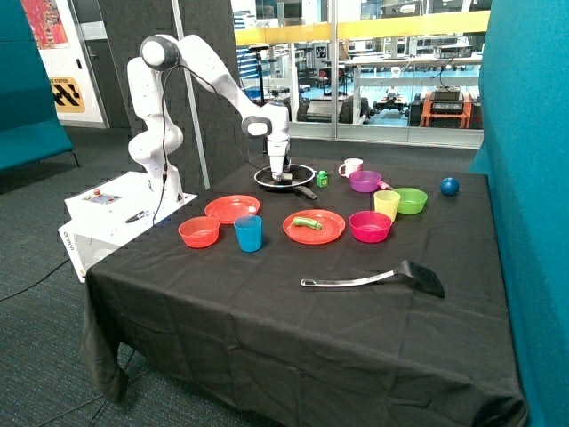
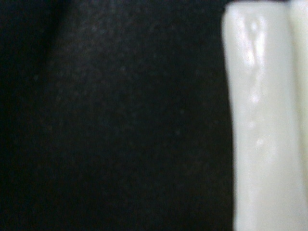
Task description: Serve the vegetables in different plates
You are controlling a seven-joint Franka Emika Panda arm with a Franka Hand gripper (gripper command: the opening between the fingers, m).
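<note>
Black cloth covers the table [image 1: 267, 329], and my gripper [image 1: 281, 174] is down in the black pan [image 1: 284, 176] at upper centre of the outside frame; I cannot tell how my fingers stand. Close before my wrist camera, a glossy cream vegetable [image 2: 262, 120] fills one edge against the dark. The green vegetable [image 1: 307, 222] lies on the plate [image 1: 314, 227] at mid-frame; the other plate [image 1: 232, 208], left of it, holds a small white thing at its right edge. Around the pan stand a small green cube [image 1: 322, 179], a white mug [image 1: 351, 166] and a purple bowl [image 1: 364, 181] to its right. A blue cup [image 1: 248, 233] and a red bowl [image 1: 198, 231] sit just below the left plate. A yellow cup [image 1: 387, 205], green bowl [image 1: 410, 200] and pink bowl [image 1: 370, 226] cluster right of the middle plate, a blue ball [image 1: 450, 186] beyond them, and a spatula [image 1: 378, 279] lies lower right.
</note>
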